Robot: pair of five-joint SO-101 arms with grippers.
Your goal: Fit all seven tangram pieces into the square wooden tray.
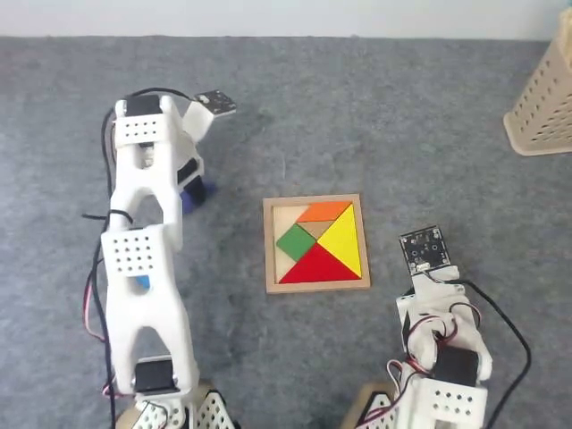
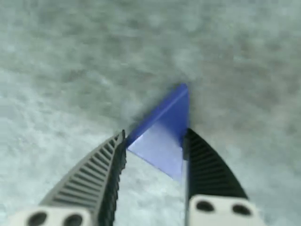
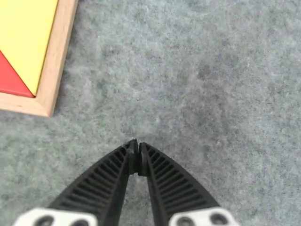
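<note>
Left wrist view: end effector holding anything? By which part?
Yes. The left end effector pinches the blue triangle piece, one finger on each side of its wider end; the pointed tip sticks out past them.

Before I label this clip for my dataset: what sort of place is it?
Probably a robotics lab bench: a grey felt-covered table, a wooden puzzle tray on it, and the left gripper clamped on a blue triangle.
</note>
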